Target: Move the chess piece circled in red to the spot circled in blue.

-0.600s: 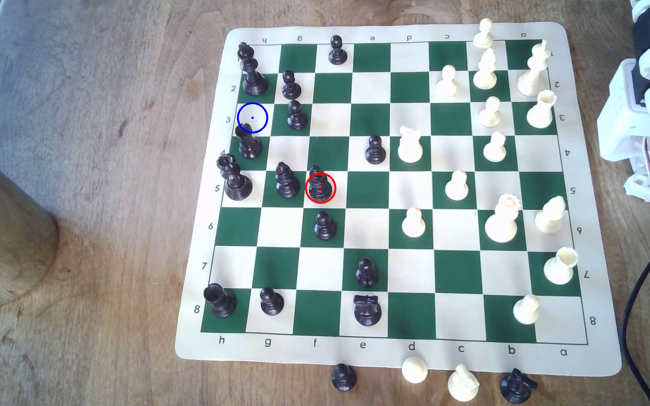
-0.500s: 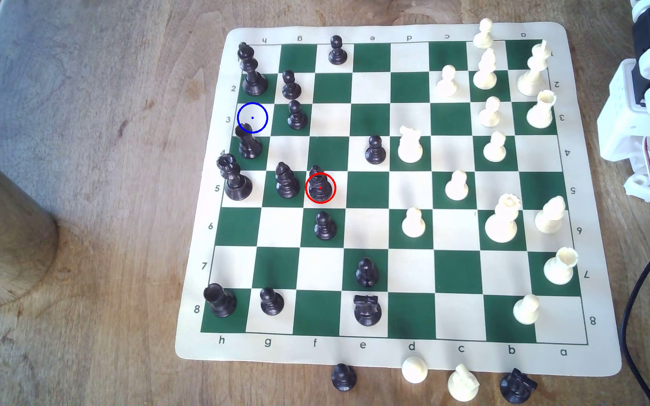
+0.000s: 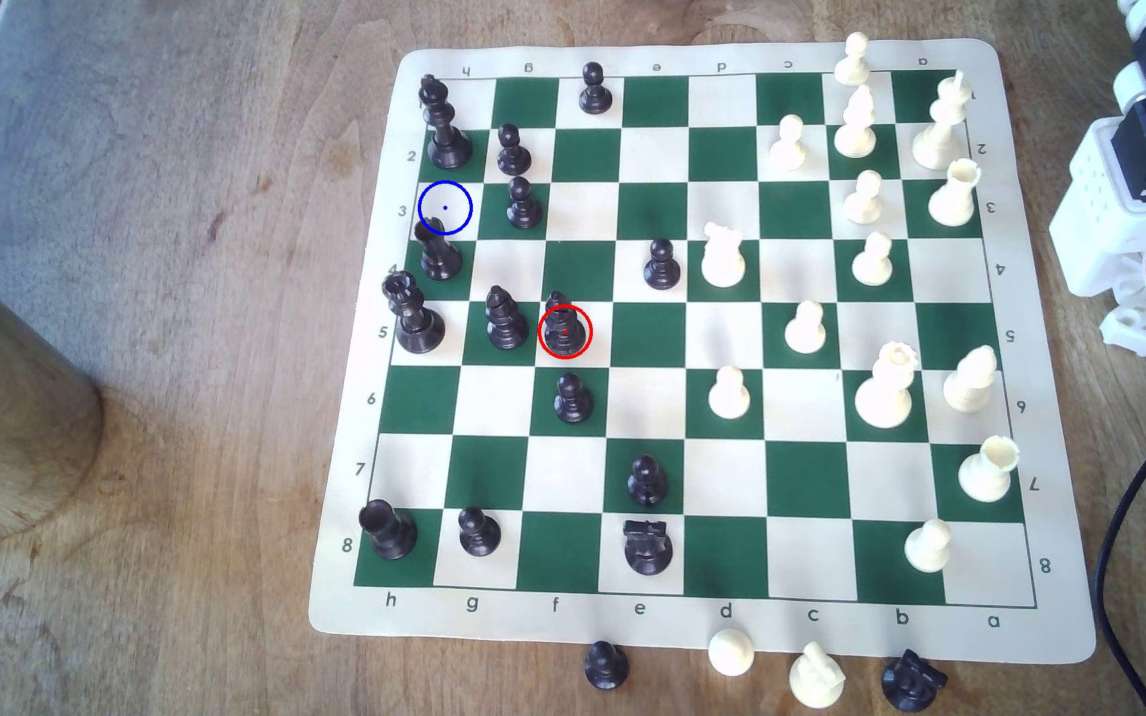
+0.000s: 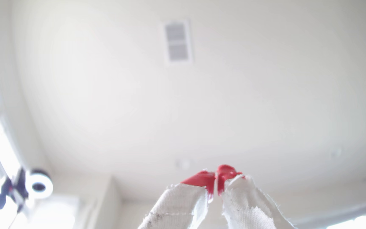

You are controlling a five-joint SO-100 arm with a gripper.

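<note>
The chess piece circled in red [image 3: 562,323] is seen upright on a cream square in rank 5 of the board [image 3: 708,623], file f, somewhat nearer the board's h edge than its a edge. Just beside it, on the green g5 square, a second black bishop [image 3: 505,320] is stood, and a black pawn [image 3: 571,399] is set on the green square directly behind it toward rank 8. The spot circled in blue [image 3: 445,207] is marked on the cream h3 square at the board's h edge, between a black king [image 3: 445,127] on h2 and a black piece [image 3: 438,253] on h4 whose top overlaps the ring. No piece is stood on the ringed square itself.

No container is present — the board, laid on the wooden table [image 3: 143,413], is what carries the pieces, and a few captured pieces [image 3: 815,675] are left on the table along the board's rank-8 edge.

The white arm [image 3: 1135,199] is kept off the board beyond its a edge, at the table's edge, well apart from the circled bishop.

In the wrist view the hand [image 4: 216,182] is pointed up at a ceiling with a vent [image 4: 177,40] — its red-tipped, cloth-wrapped fingers [image 4: 177,207] are brought together with barely a slit between them, and nothing is held. A ring-shaped camera on a stand [image 4: 39,183] is also caught there.
</note>
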